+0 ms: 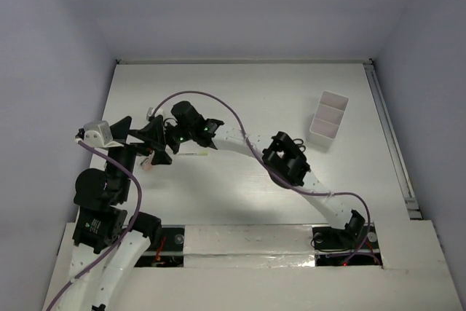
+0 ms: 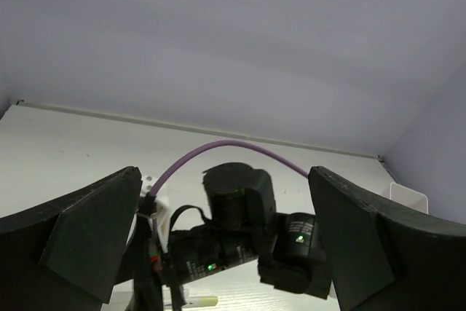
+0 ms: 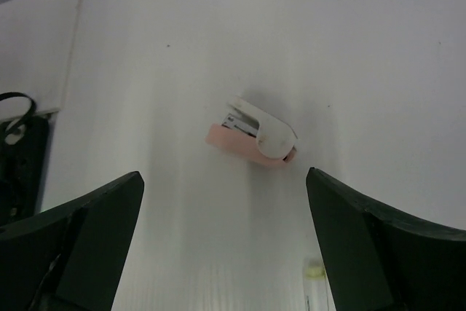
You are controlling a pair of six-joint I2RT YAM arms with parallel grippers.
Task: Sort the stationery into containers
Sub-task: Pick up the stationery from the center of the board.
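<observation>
Watching the right gripper (image 3: 223, 202) hang over the table (image 1: 240, 85) with its jaws spread wide and nothing in them. It's lined up on a little pink-and-white stapler (image 3: 255, 140), which lies flat straight ahead of it, about centred in the gap. The stapler's long axis is slanted across the line of the fingers rather than along it, so I'd guess it needs a bit of wrist twist before closing.

A white pen (image 3: 314, 274) with a yellow tip lies closer in, near one finger, pointing roughly along the reach. That one could get nudged on the way down.

The left gripper (image 2: 224, 180) is wide open and empty too. It's aimed at the other arm's wrist and sits really close, so it's crowded in there. The white three-slot box (image 1: 335, 97) is well apart, over at the far right.
</observation>
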